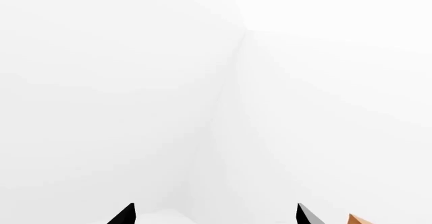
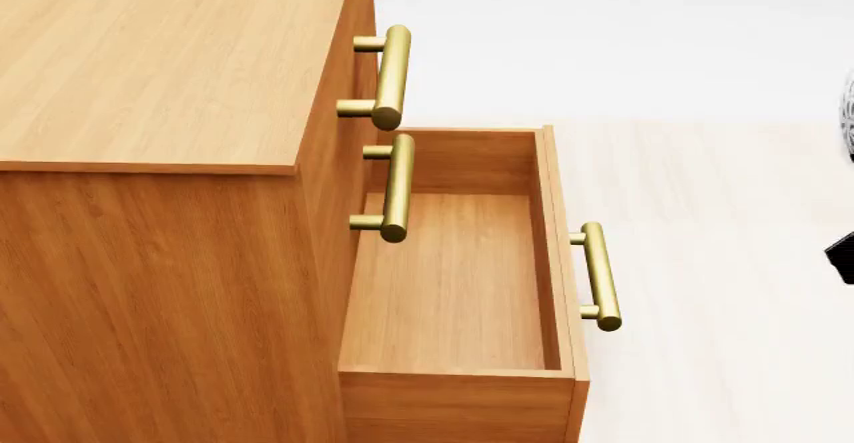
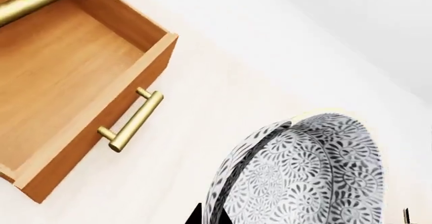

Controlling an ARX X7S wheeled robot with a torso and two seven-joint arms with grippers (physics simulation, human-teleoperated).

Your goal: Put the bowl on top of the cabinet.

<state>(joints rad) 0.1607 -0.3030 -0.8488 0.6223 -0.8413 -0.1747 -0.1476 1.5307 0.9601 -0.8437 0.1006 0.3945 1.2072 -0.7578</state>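
Carrying the bowl [image 3: 304, 173], pinched in the right gripper's jaws, needed height above the cabinet [image 2: 147, 58]; left jaws spread.

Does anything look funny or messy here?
One drawer of the tall orange-brown wooden cabinet is pulled wide open and empty, while the brass handles above it sit close against the cabinet front. Nothing looks spilled or broken.

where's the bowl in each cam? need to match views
Head: only a sliver of the bowl at the right edge, upper half.
Right wrist: the bowl fills the lower right, seen close up, patterned inside showing.
Left wrist: not in it; only white background, tool tips and a small corner of orange-brown wood.
Shared landmark: the open drawer with its brass handle shows in head and right wrist.
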